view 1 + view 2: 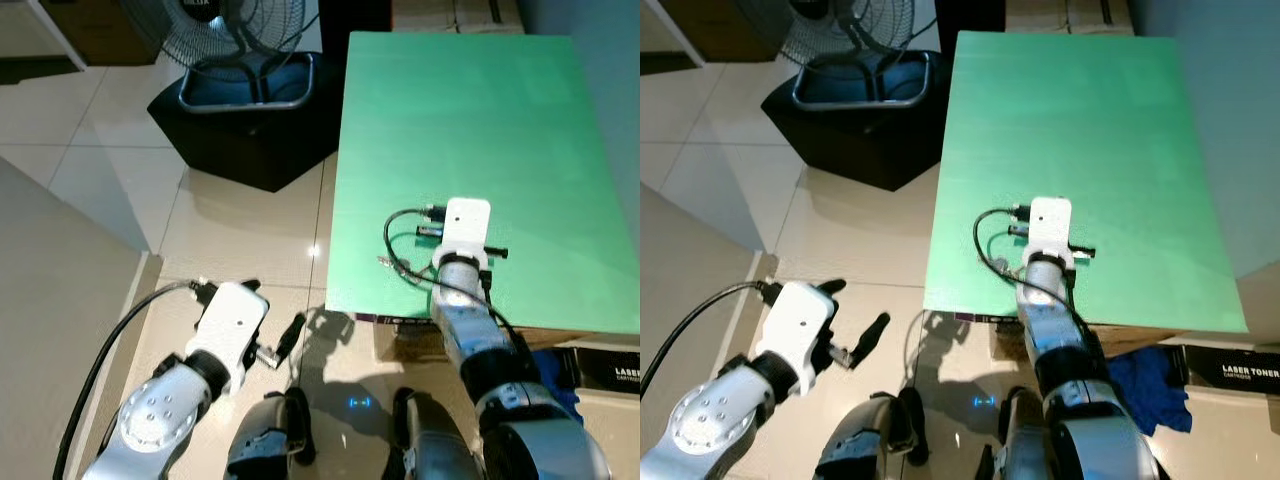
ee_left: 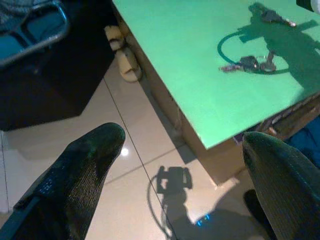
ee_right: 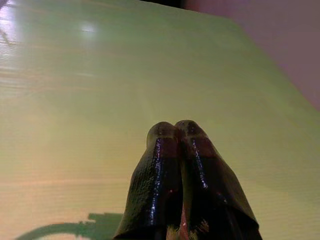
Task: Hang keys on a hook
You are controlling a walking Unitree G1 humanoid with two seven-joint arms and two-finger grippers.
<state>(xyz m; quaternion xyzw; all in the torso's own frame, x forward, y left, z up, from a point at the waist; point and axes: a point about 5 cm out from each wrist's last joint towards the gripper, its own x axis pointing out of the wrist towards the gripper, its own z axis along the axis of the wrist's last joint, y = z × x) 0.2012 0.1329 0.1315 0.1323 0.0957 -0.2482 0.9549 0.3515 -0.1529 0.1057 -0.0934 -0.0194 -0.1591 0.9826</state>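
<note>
From the left eye view, a green tabletop (image 1: 470, 130) stretches away on the right, its near edge just beyond the robot's body. The keys (image 1: 393, 265) lie near that edge, left of the right wrist; here they are small and hard to make out beside a dark cable loop. The right gripper (image 1: 440, 215) is stretched over the tabletop, mostly hidden under its white wrist housing. The left gripper (image 1: 275, 345) hangs over the tiled floor (image 1: 240, 230) left of the tabletop, one black finger jutting right. A fan (image 1: 235, 30) in a dark base stands far left, cut off by the top edge.

The right eye view gives the same layout, with a blue cloth (image 1: 1150, 385) and a dark box (image 1: 1245, 375) on the floor near the right, under the tabletop's edge.

In the left wrist view, the two black fingers (image 2: 85, 165) stand wide apart, holding nothing. Between them lie open floor and the tabletop's corner. The keys (image 2: 250, 63) show as a small dark bunch with silver blades, resting in the arm's shadow.

In the right wrist view, the fingers (image 3: 165, 185) are pressed together tip to tip over bare green tabletop, with nothing visible between them.
</note>
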